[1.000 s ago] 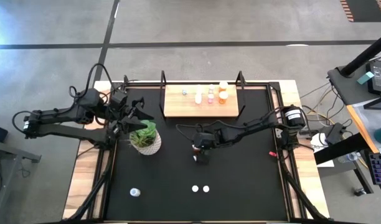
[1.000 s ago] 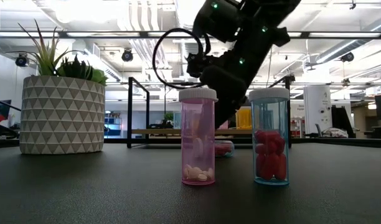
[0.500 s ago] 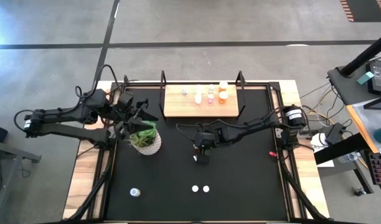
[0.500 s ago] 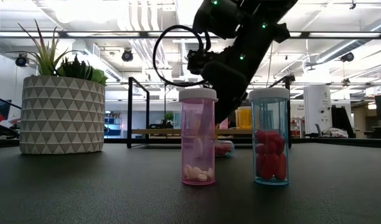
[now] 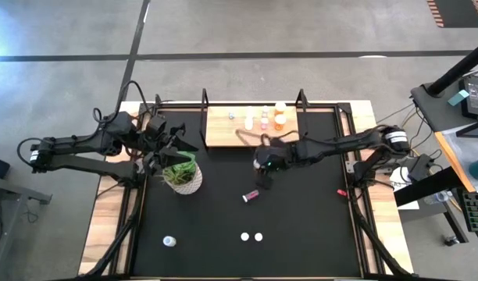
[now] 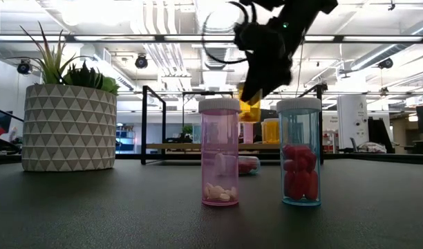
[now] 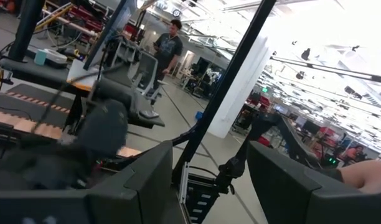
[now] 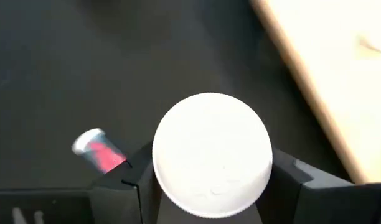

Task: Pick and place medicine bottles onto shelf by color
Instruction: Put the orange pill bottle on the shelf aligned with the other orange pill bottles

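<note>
Transport step in hand: my right gripper is clamped on a white-capped bottle, lifted off the table. Next I must carry it to the shelf beside matching colours. Left gripper waits, fingers apart, empty.

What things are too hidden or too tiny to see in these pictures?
- Held bottle: in the right wrist view its white cap covers the whole body, so the colour is hidden there.
- Bottles on the shelf: in the high view they are too small to count surely.
- Lying bottle: in the low view the pink bottle covers most of it.
</note>
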Motion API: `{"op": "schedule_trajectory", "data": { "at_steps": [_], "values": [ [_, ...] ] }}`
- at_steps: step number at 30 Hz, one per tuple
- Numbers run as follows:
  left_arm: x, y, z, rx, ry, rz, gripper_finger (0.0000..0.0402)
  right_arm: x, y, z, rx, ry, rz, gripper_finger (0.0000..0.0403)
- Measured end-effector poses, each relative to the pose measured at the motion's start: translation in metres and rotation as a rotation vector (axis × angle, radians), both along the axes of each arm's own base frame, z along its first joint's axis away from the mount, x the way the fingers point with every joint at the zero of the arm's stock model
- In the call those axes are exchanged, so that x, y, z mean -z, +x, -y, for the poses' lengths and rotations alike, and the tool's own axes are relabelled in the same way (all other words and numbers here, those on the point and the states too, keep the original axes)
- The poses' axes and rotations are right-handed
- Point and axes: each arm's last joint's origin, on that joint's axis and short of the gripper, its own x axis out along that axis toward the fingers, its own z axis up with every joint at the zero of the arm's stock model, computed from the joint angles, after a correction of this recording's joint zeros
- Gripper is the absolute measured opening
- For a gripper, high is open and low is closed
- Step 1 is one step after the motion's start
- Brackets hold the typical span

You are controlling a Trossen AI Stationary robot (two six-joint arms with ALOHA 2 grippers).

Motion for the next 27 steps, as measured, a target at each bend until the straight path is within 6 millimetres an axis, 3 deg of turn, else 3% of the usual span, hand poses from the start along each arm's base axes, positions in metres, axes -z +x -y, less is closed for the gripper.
{"op": "schedule_trajectory", "data": {
  "at_steps": [6,11,17,27],
  "values": [
    [0.0,0.001,0.0,0.0,0.002,-0.002,0.019,-0.006,-0.032,0.033,0.398,-0.032,-0.002,0.0185],
    [0.0,0.001,0.0,0.0,0.002,0.0,0.019,0.008,-0.051,0.051,0.621,-0.018,0.001,0.0185],
    [0.0,0.001,0.0,-0.001,0.002,-0.001,0.019,0.027,-0.056,0.06,0.704,-0.022,-0.009,0.0185],
    [0.0,0.001,0.0,-0.001,0.001,0.005,0.019,0.03,-0.052,0.062,0.806,0.006,0.05,0.0184]
  ]
}}
